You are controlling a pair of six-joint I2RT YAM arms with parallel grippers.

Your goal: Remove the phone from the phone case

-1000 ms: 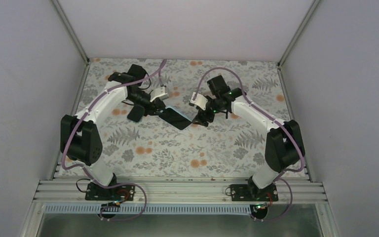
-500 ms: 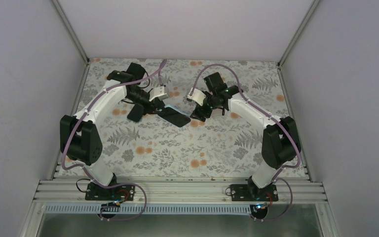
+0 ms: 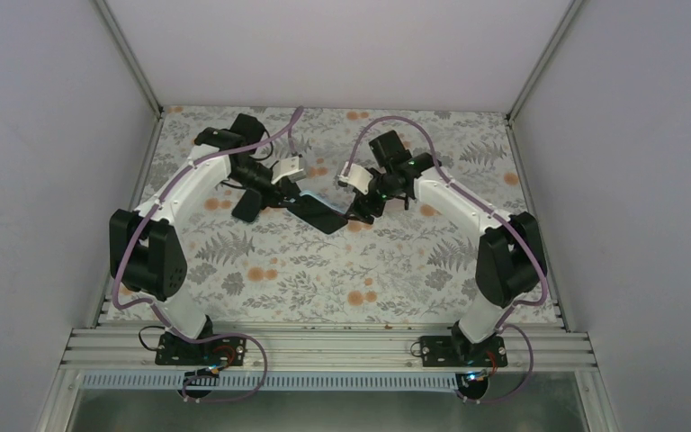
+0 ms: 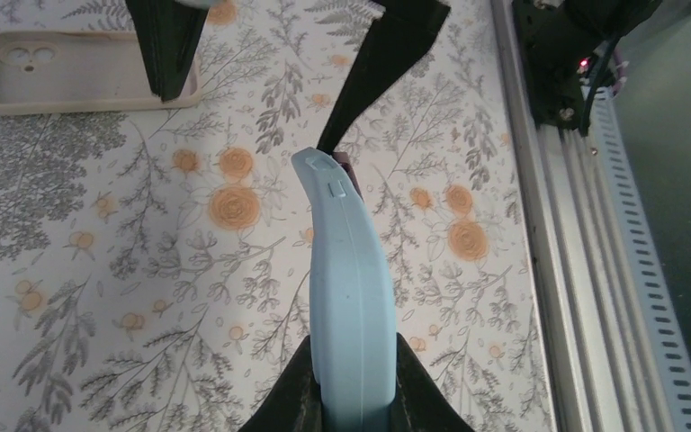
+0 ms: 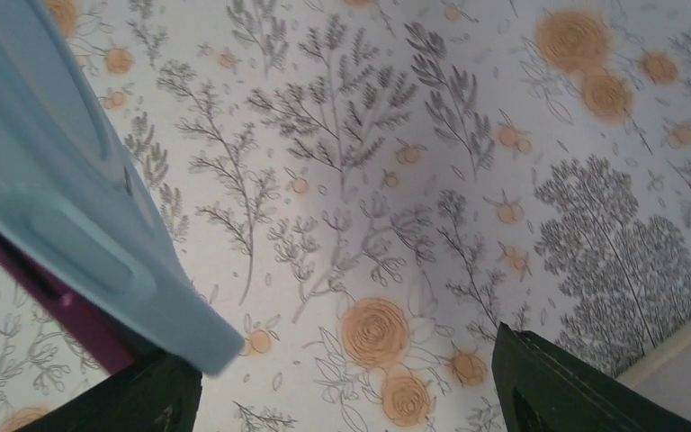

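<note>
Fingers of the left gripper clamped one end of the light-blue phone case, held over the floral tablecloth. The case was smooth, matte and bowed along its length (soft silicone, by appearance); the maroon phone was already partly out at the free end. The right gripper was at the free corner, fingers spread and empty: peeling could continue there.

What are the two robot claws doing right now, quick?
Left gripper: closed, holding the light blue phone case.
Right gripper: open, holding nothing.
</note>
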